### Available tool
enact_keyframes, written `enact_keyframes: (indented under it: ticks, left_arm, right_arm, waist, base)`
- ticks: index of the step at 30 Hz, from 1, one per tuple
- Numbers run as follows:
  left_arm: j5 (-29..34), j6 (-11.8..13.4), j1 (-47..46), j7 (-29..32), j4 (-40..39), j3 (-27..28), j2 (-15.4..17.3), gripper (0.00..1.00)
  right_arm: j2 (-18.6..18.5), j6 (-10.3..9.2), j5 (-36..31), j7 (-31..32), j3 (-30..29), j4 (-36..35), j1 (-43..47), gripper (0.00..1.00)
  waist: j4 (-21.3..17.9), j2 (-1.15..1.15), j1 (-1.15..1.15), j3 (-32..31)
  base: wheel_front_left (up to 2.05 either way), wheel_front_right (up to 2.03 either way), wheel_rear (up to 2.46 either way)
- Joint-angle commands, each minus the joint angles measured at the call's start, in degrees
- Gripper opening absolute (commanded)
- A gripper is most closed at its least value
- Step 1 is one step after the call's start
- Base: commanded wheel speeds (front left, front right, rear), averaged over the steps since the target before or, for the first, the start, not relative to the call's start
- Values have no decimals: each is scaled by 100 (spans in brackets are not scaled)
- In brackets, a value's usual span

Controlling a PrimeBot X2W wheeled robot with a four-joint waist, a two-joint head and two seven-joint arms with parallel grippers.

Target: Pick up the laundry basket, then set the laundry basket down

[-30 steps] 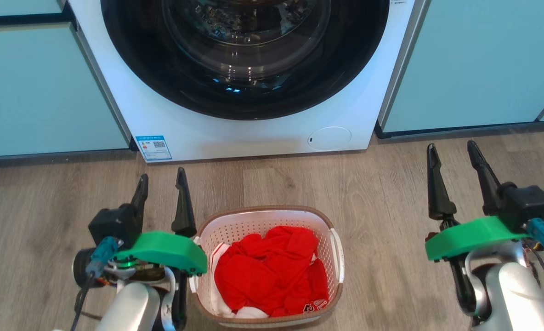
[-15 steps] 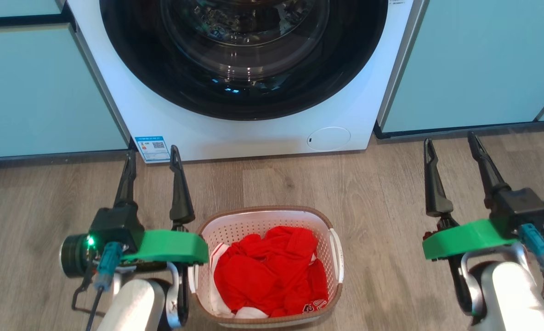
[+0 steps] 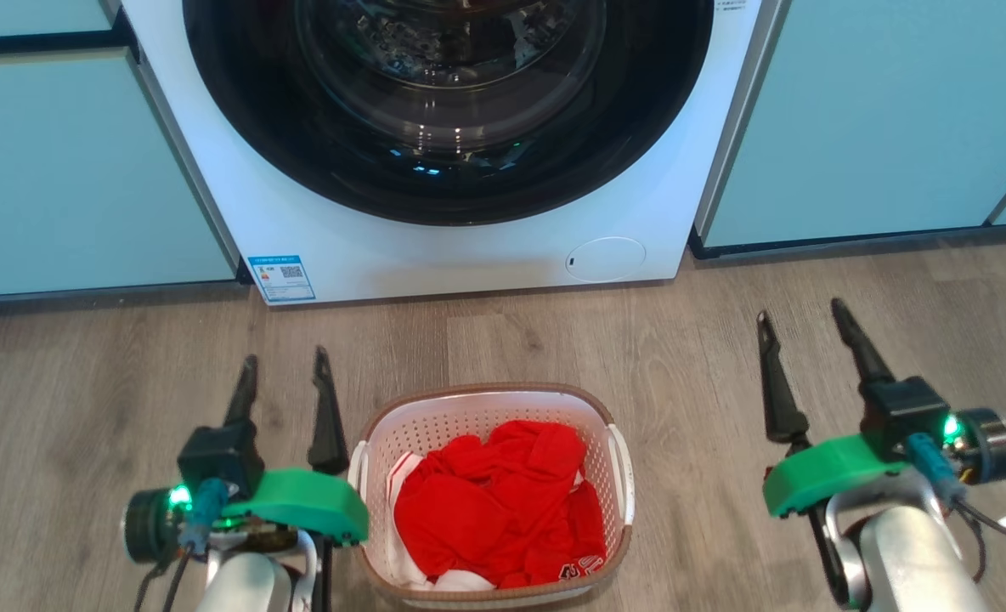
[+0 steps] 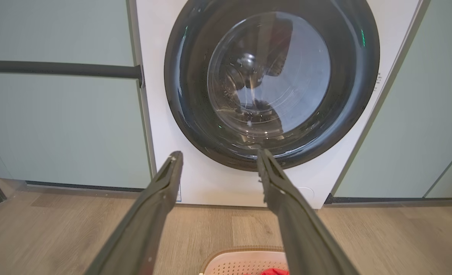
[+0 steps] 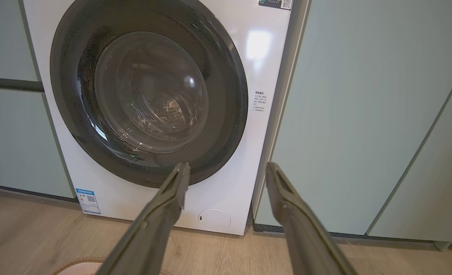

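Both handles of the basket are free; it sits on the floor before the washer, red clothes inside. Left gripper, fingers spread and empty, hangs well above the basket, to its left; right gripper, equally spread and empty, stands well apart on the right. Flanking placement suggests a two-sided lift by the handles; the right arm likely must close in first.

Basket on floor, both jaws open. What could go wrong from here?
1. Right jaws stand well off the basket; left jaws are also well off it, high above. An uneven grab may tip it and spill the red clothes.
2. Handles are slim and lie close to the wall; open jaws may slip off.
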Motion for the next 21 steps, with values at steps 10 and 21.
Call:
enact_keyframes:
  ticks: [10,21]
  left_arm:
    - [-119,-181,-284,-55,213,193,-17,100]
    - [-239,-206,-313,-55,402,187,-18,100]
  right_arm:
    - [20,9,81,-77,232,135,-213,100]
    - [9,9,122,-77,252,278,-236,100]
  waist:
    - [-2,0,0,10]
    - [-2,0,0,152]
  base:
    - [0,0,0]
    - [0,0,0]
